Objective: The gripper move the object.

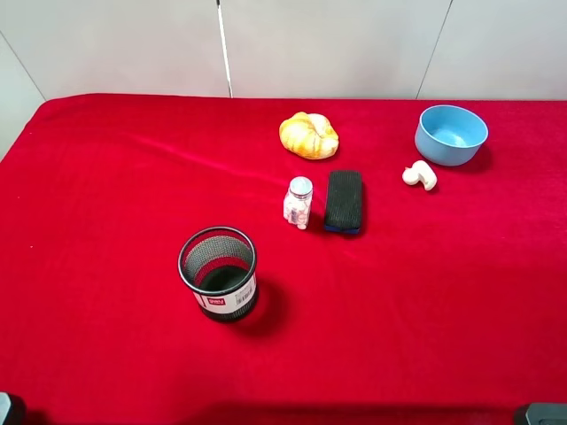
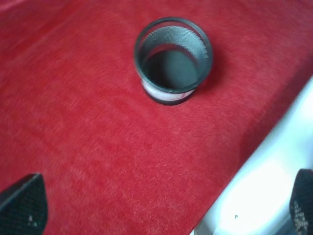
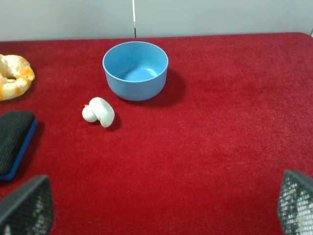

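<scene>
The small clear bottle (image 1: 298,202) with a silver cap and white pills stands upright near the middle of the red cloth, just left of a black eraser (image 1: 343,201). It does not show in either wrist view. My left gripper (image 2: 161,205) is open and empty, high over the cloth near the table's front edge, facing the mesh cup (image 2: 172,58). My right gripper (image 3: 161,205) is open and empty, high at the front right, far from the bottle. In the exterior high view only dark bits of the arms show at the bottom corners.
A black mesh cup (image 1: 218,273) stands front left of the bottle. A yellow bread piece (image 1: 309,135) lies behind it. A blue bowl (image 1: 451,135) and a small white curved piece (image 1: 420,174) sit at the back right. The eraser also shows in the right wrist view (image 3: 14,142).
</scene>
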You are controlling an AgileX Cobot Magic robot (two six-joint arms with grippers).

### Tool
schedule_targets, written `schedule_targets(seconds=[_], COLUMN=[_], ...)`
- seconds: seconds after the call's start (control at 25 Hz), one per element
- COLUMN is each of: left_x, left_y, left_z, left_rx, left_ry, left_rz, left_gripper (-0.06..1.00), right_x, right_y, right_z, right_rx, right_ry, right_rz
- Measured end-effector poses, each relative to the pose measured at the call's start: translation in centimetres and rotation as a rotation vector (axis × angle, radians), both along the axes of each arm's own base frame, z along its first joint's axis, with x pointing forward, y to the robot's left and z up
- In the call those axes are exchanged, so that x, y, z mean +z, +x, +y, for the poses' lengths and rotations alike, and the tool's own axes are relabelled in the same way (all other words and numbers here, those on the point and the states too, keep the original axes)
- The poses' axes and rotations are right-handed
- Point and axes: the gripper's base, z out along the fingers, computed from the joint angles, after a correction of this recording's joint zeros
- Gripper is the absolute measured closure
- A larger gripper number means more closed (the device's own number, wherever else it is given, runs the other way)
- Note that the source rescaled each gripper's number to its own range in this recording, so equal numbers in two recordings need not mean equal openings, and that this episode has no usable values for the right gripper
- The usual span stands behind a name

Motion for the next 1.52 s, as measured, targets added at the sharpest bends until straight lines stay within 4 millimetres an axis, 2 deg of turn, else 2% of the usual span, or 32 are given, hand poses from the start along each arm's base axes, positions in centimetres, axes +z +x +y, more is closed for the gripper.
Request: schedule_targets(seconds=[0.2, 0.48, 0.92, 1.2, 1.52], left_x=[-1.8, -4.4, -8.7, -8.9, -8.9], left_y=[-1.7, -3.7, -5.8, -7.7, -7.9], left_z=[3.1, 5.5, 6.4, 6.5, 6.6], left_rx=[0.184, 0.446, 0.706, 0.717, 0.719], left_ry=[-0.045, -0.090, -0.108, -0.160, -0.154], left_rz=[-0.052, -0.147, -0.237, -0.395, -0.407], left_gripper=[-0.06, -0.06, -0.06, -0.06, -0.06], right_x=[0.0, 0.0, 0.0, 0.0, 0.0], right_y=[0.0, 0.0, 0.0, 0.0, 0.0], right_z=[0.0, 0.0, 0.0, 0.0, 0.0], right_rx=[0.000, 0.000, 0.000, 0.000, 0.001], right_ry=[0.000, 0.000, 0.000, 0.000, 0.001], right_rz=[0.000, 0.000, -0.001, -0.001, -0.001])
